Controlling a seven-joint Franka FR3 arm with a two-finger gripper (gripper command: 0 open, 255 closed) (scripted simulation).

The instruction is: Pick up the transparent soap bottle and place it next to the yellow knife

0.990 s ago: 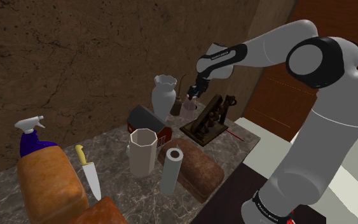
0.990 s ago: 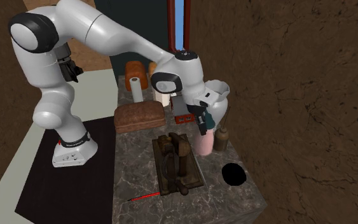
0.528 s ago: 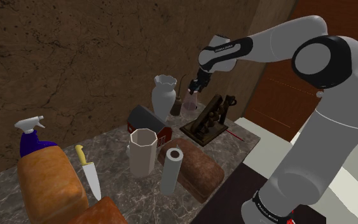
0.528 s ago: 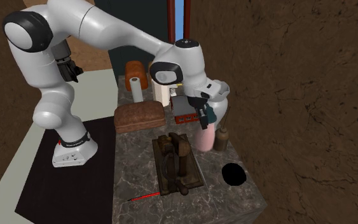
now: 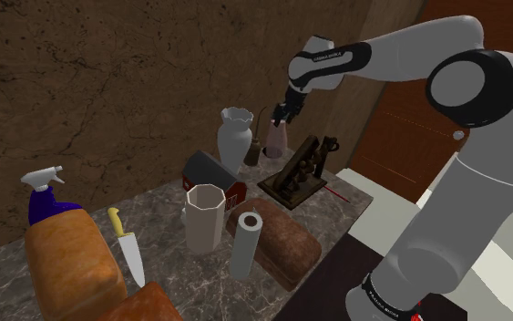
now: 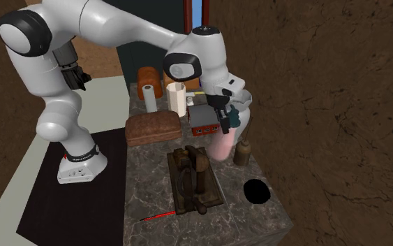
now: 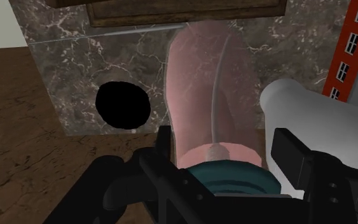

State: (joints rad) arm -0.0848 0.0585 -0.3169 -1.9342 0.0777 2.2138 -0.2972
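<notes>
The soap bottle [image 6: 223,144], a see-through pinkish body under a teal collar, hangs upright from the gripper [image 6: 227,123] at the wall end of the marble counter [image 6: 153,199], just beside a small brown bottle [image 6: 242,150] and a dark wooden frame-like piece [image 6: 193,178]. In the wrist view the black fingers [image 7: 151,170] pinch the teal collar [image 7: 231,181] from both sides. The bottle's base looks to us just clear of the marble, though we cannot be certain. We judge the pick to be made and the carry about to begin. The yellow knife [image 5: 127,243] lies well apart at the other end of the counter, between a tall brown loaf [image 5: 70,260] and a white faceted cup [image 5: 203,217]. The next move calls for more height first, since a white vase [image 5: 235,137], a red house-shaped box [image 5: 216,176], the cup and a white roll [image 5: 245,243] stand along the way. After that comes a long sweep and a gentle, upright set-down on the bare marble beside the blade. As for writing, we see no label on the soap bottle. The dark band on the forearm [image 5: 332,57] and the ring at the arm's base [image 5: 386,305] carry small pale lettering that we cannot read, and the box shows only painted windows.
</notes>
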